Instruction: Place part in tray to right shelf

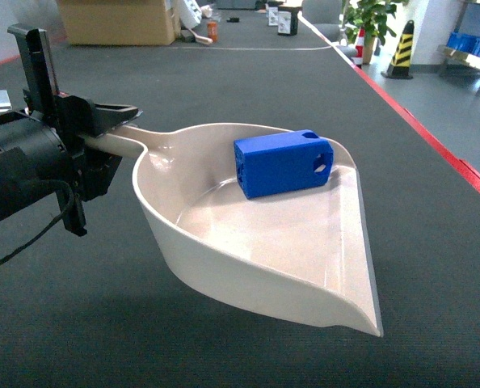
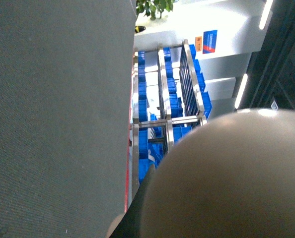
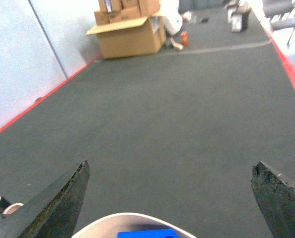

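The beige tray [image 1: 248, 242] hangs above the dark floor, with my left gripper [image 1: 115, 129] shut on its long handle [image 1: 125, 145] at the left. The blue part [image 1: 282, 163] lies on its side inside the tray near the back wall, holed end to the right. From the left wrist, the tray's underside [image 2: 227, 178] fills the lower right. My right gripper [image 3: 170, 166] is open and holds nothing; below it show the tray's rim [image 3: 132, 216] and the part [image 3: 145, 233]. It is out of the head view. A shiny steel shelf rack [image 2: 162, 99] stands far off.
Blue crates [image 2: 145, 106] fill the steel rack. A red floor line [image 1: 434, 141] runs along the right. Far back are cardboard boxes [image 1: 119, 20], a potted plant [image 1: 369, 20] and a striped cone [image 1: 402, 48]. Grey carpet [image 1: 248, 89] stretches ahead.
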Controlling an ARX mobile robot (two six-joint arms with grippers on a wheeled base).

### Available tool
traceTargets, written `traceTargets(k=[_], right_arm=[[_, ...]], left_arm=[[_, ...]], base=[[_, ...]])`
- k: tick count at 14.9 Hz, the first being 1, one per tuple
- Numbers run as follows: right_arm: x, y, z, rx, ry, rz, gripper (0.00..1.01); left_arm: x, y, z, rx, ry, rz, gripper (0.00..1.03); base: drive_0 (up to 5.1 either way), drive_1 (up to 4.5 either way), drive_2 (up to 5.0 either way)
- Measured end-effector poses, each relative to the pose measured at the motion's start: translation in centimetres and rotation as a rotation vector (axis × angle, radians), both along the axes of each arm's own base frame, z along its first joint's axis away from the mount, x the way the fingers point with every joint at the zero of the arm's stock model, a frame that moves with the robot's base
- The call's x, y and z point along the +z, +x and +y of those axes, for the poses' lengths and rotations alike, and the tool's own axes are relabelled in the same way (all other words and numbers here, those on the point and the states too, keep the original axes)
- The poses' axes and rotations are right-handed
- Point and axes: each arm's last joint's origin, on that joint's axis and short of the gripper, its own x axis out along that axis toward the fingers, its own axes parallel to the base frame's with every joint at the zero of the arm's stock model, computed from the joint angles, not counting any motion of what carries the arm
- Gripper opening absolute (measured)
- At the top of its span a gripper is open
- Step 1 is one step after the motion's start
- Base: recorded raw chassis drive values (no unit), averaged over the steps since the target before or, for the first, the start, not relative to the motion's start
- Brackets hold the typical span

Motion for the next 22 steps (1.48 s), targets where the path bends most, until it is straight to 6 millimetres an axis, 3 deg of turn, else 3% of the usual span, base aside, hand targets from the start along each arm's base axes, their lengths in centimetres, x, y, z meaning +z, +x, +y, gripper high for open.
traceTargets(k=[1,3,5,8,16,22], right_arm=[[-1.2,-2.4,-1.2,-0.189,-0.093,-0.114,0.85],[-4.4,-4.4,-4.1,-0.332,-0.166,-0.109,0.62],[-7.6,-6.8,-6.2,-0.340,-0.195,-0.087,0.35],[-9.9,-9.2,-7.9,-0.337,-0.207,-0.092,0.01],[-13.7,-13.8,-10.9,-0.344,-0.208,-0.085,0.02],[-14.7,-15.7,-10.8,-0.335,-0.206,-0.090,0.02]], left_arm=[[0.0,0.0,0.0,0.000,-0.001,0.001,0.13],[0.0,0.0,0.0,0.000,-0.002,0.001,0.13],[0.0,0.0,0.0,0.000,-0.002,0.000,0.13],[0.0,0.0,-0.1,-0.007,-0.002,0.000,0.13],[0.0,0.0,0.0,-0.001,-0.002,0.000,0.13],[0.0,0.0,0.0,-0.001,-0.002,0.000,0.13]], base=[[0.0,0.00,0.0],[0.0,0.00,0.0],[0.0,0.00,0.0],[0.0,0.00,0.0],[0.0,0.00,0.0],[0.0,0.00,0.0]])
